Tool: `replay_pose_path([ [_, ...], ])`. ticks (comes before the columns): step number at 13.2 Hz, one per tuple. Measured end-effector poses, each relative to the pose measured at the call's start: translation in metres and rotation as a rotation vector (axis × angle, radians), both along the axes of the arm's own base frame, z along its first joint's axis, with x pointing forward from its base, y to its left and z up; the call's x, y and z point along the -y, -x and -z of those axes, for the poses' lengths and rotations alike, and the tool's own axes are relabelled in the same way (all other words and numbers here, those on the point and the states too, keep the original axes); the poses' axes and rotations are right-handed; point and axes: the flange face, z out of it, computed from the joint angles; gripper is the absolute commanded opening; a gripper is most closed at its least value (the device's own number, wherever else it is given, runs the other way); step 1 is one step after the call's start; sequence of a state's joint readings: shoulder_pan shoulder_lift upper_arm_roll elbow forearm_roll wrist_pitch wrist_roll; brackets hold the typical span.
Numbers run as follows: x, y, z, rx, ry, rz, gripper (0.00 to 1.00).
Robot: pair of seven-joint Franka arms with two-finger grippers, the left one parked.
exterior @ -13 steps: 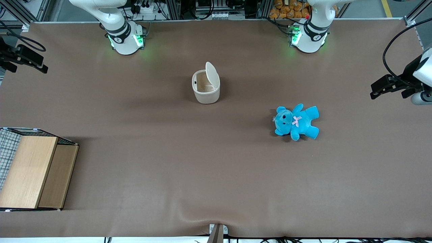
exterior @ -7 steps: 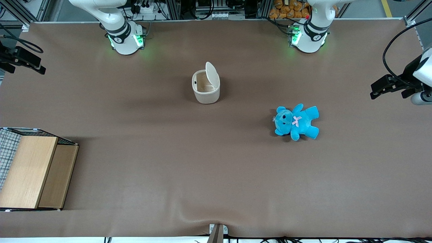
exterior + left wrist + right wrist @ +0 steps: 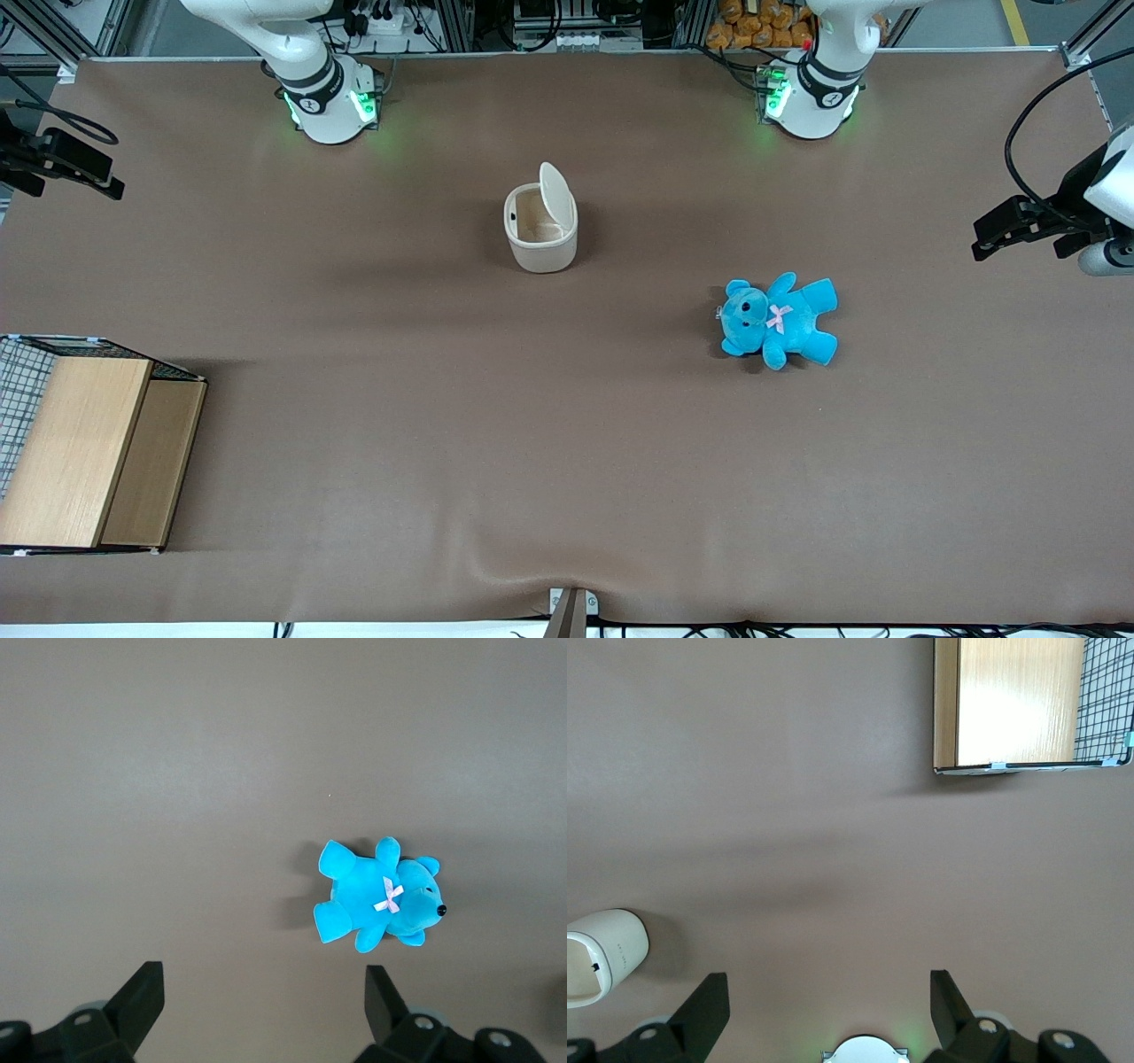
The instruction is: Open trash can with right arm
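Note:
The cream-white trash can [image 3: 540, 237] stands mid-table with its flip lid [image 3: 555, 190] raised upright, so the tan inside shows. The right wrist view catches only a part of the trash can [image 3: 604, 955]. My right arm's gripper [image 3: 93, 170] hangs high over the table's edge at the working arm's end, well away from the can. In the right wrist view the gripper [image 3: 828, 979] is open, its black fingers [image 3: 709, 1001] wide apart with brown table and part of a white arm base between them.
A wooden box with wire mesh [image 3: 89, 452] sits at the working arm's end, nearer the front camera; it also shows as the box [image 3: 1019, 704] in the right wrist view. A blue teddy [image 3: 780, 319] lies toward the parked arm's end. The arm bases [image 3: 328, 102] stand at the table's back edge.
The right gripper has shifted slightly over the table's edge. The trash can, its raised lid and the teddy have not moved.

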State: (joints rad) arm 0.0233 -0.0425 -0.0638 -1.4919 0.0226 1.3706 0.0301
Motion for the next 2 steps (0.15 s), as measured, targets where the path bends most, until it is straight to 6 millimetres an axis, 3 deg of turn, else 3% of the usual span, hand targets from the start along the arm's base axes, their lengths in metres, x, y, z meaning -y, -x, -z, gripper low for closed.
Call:
replay_pose_path([
  [2, -0.0002, 0.0000, 0.0000, 0.000, 0.000, 0.000, 1.00],
])
